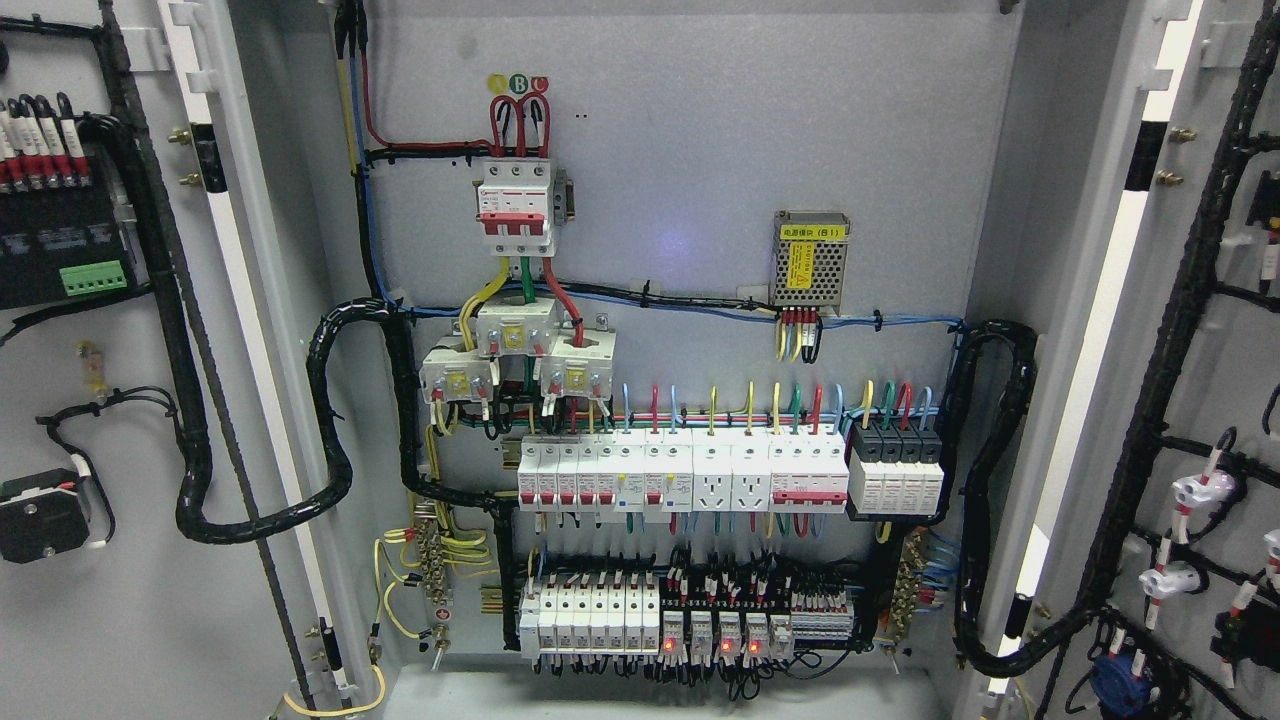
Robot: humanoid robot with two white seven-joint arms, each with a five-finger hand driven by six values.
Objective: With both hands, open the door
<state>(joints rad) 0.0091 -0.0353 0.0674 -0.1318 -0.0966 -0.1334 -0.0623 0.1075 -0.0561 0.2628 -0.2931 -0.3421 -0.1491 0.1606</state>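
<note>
Both doors of the grey electrical cabinet stand swung wide. The left door (130, 400) shows its inner face at the picture's left, the right door (1200, 400) at the picture's right. Between them the back panel (700, 150) is fully exposed. Neither of my hands nor any arm shows in the head view.
On the panel sit a red-and-white main breaker (515, 205), a yellow-labelled power supply (811, 258), a row of breakers and sockets (700, 475) and lower terminal blocks (690, 620) with red lights. Black cable looms (330, 420) run from the panel to both doors.
</note>
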